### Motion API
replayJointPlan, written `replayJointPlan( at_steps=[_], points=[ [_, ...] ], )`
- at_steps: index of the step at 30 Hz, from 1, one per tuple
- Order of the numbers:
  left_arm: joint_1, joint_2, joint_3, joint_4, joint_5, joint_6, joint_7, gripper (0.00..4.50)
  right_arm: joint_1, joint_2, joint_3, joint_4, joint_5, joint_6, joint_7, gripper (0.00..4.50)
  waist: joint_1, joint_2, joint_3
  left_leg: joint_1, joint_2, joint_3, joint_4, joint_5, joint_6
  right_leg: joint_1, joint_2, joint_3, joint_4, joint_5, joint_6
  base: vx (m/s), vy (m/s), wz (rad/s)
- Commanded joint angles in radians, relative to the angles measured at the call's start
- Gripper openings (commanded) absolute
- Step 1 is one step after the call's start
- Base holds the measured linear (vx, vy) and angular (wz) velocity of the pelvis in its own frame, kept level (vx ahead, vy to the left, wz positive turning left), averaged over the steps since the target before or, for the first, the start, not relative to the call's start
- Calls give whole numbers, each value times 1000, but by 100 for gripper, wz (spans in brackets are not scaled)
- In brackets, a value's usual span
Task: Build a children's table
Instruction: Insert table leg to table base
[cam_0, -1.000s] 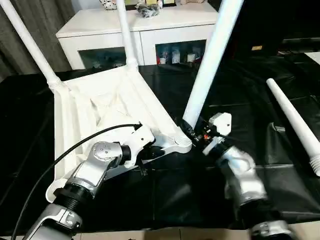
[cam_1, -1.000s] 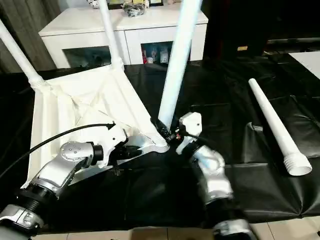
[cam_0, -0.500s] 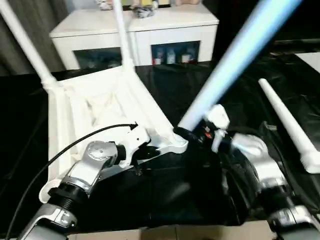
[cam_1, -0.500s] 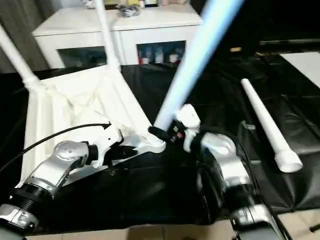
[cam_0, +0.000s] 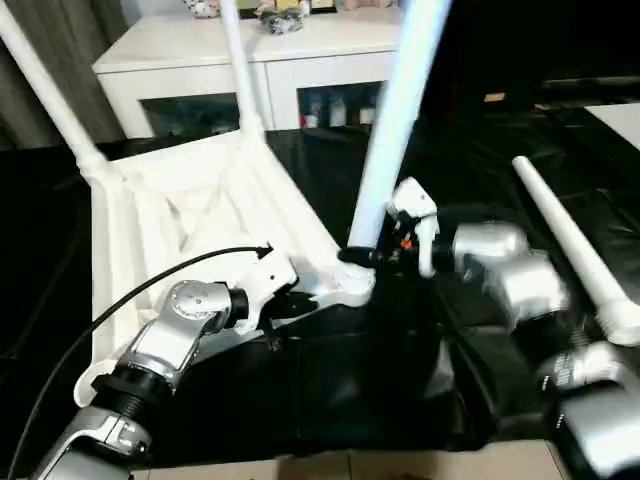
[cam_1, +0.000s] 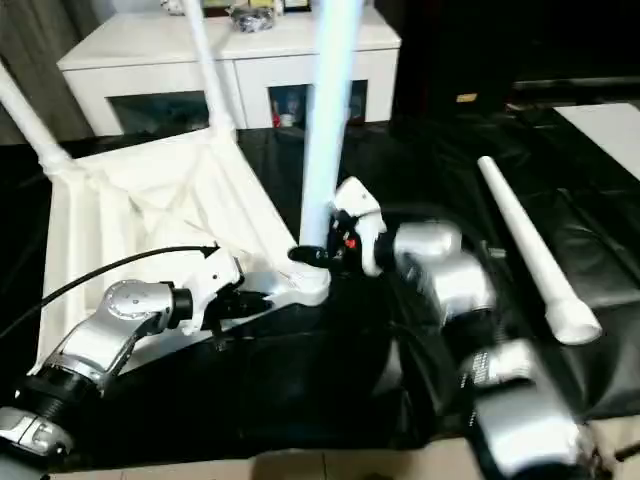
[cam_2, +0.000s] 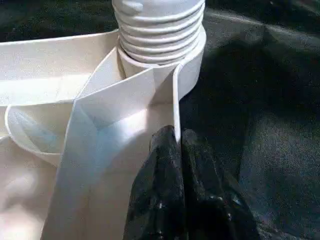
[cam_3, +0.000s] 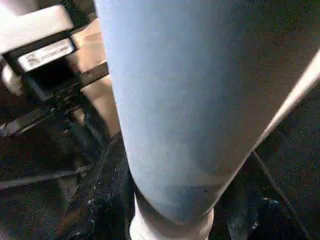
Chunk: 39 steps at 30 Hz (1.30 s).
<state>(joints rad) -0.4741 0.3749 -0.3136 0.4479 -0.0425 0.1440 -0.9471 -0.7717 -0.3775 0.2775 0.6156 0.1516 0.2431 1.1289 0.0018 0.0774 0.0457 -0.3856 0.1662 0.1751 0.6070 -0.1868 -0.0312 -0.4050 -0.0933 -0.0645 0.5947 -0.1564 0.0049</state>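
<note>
The white tabletop lies upside down on the black cloth, with two white legs standing in its far corner sockets. A third leg stands nearly upright, its threaded end sitting in the near right corner socket. My right gripper is shut on that leg just above the socket, and the leg looms close in the right wrist view. My left gripper is shut on the tabletop's rim rib beside the same socket. A fourth leg lies loose on the cloth at the right.
A white cabinet with glass doors stands behind the table with small items on top. Black cloth covers the work surface down to its front edge. A black cable arcs over my left forearm.
The held leg swung from a strong rightward tilt to nearly upright in the corner socket. My right forearm turned and came closer. The left gripper stayed on the rim. The camera shifted slightly.
</note>
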Motion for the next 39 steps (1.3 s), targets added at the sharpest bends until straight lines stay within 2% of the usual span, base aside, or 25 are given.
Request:
replayJointPlan(
  at_steps=[1,4,8,11,12,15,18,19,20,21,22,25,28,29,30,31,33,34,37,39],
  points=[
    [-16,20,42,-30,-9,-23,22,0,34,-8,78,79,-64,64,49,185,7,-13,-61,13,57,-19,-85,-340,31,37,-54,39,-69,-303,-258,0,0,0],
    [-12,19,42,-36,-9,-21,21,0,28,-2,99,87,-71,63,79,185,11,-12,-60,13,58,-18,-86,-341,30,38,-54,38,-68,-302,-262,0,0,0],
    [-10,15,43,-43,-8,-17,19,0,22,25,106,153,-90,49,58,185,9,-16,-58,15,57,-20,-87,-374,18,35,-56,38,-72,-361,-251,0,0,0],
    [-8,15,45,-47,-10,-15,17,0,14,55,66,230,-97,19,-31,185,4,-12,-55,16,57,-24,-89,-413,0,31,-59,38,-76,-413,-236,0,0,0],
    [-5,17,47,-50,-11,-13,15,0,13,70,31,276,-92,7,-98,185,-2,-12,-52,16,58,-29,-94,-456,-16,30,-57,36,-79,-454,-216,0,0,0],
    [-3,18,47,-53,-12,-11,13,0,14,78,7,301,-85,6,-136,185,-14,-13,-48,24,56,-35,-95,-535,-37,23,-57,33,-88,-532,-189,0,0,0],
    [0,19,48,-56,-14,-7,11,0,27,82,-27,321,-68,21,-162,185,-23,-13,-46,29,54,-39,-95,-582,-43,16,-58,31,-98,-593,-160,0,0,0],
    [0,19,48,-57,-15,-7,11,0,29,82,-30,321,-67,22,-164,185,-24,-12,-47,26,55,-41,-97,-581,-43,19,-58,30,-97,-588,-157,0,0,0],
    [1,19,49,-58,-16,-5,11,0,43,81,-46,326,-58,28,-179,185,-24,-10,-47,26,55,-41,-97,-580,-42,19,-58,30,-98,-582,-157,0,0,0],
    [2,18,50,-58,-17,-4,10,0,64,77,-62,324,-49,33,-193,185,-22,-11,-47,31,56,-39,-97,-582,-41,14,-58,32,-101,-572,-160,0,0,0],
    [2,18,49,-59,-18,-3,11,0,73,76,-72,331,-46,28,-200,185,-24,-12,-48,28,56,-40,-99,-583,-41,17,-56,31,-99,-554,-166,0,0,0],
    [1,19,50,-60,-21,-2,13,0,105,65,-79,310,-45,20,-186,185,-21,-13,-50,26,56,-38,-100,-570,-37,19,-56,31,-96,-526,-176,0,0,0],
    [-1,20,53,-61,-23,2,14,0,188,34,-66,185,-30,35,-105,185,-15,-14,-52,27,57,-33,-101,-541,-30,19,-56,35,-96,-489,-185,0,0,0],
    [-1,21,54,-61,-23,2,13,0,217,22,-51,137,-29,43,-78,185,-10,-12,-52,25,57,-32,-103,-522,-23,24,-54,36,-96,-465,-183,0,0,0],
    [-1,22,54,-61,-23,2,13,0,219,21,-50,134,-29,44,-77,185,-9,-16,-55,27,58,-29,-101,-508,-19,22,-54,38,-94,-443,-193,0,0,0],
    [-2,24,52,-60,-21,1,11,0,250,7,-14,75,-40,51,-44,185,-5,-13,-56,25,57,-26,-102,-489,-13,26,-53,38,-95,-421,-198,0,0,0],
    [-3,25,51,-59,-20,0,10,0,254,4,0,62,-46,51,-37,185,0,-12,-59,24,57,-24,-100,-462,-4,27,-53,38,-89,-391,-214,0,0,0],
    [-4,26,49,-57,-18,-1,6,0,251,3,17,53,-56,49,-26,185,3,-6,-60,23,57,-24,-100,-450,-2,29,-54,38,-87,-385,-218,0,0,0],
    [-13,27,42,-47,-11,-7,0,0,202,5,68,52,-85,42,30,185,4,-8,-60,22,56,-22,-100,-443,-2,31,-52,36,-86,-376,-224,0,0,0],
    [-16,26,41,-45,-9,-8,-1,0,191,4,78,46,-89,45,46,185,3,-7,-59,20,57,-23,-101,-448,-4,32,-53,35,-86,-388,-221,0,0,0]
  ],
)
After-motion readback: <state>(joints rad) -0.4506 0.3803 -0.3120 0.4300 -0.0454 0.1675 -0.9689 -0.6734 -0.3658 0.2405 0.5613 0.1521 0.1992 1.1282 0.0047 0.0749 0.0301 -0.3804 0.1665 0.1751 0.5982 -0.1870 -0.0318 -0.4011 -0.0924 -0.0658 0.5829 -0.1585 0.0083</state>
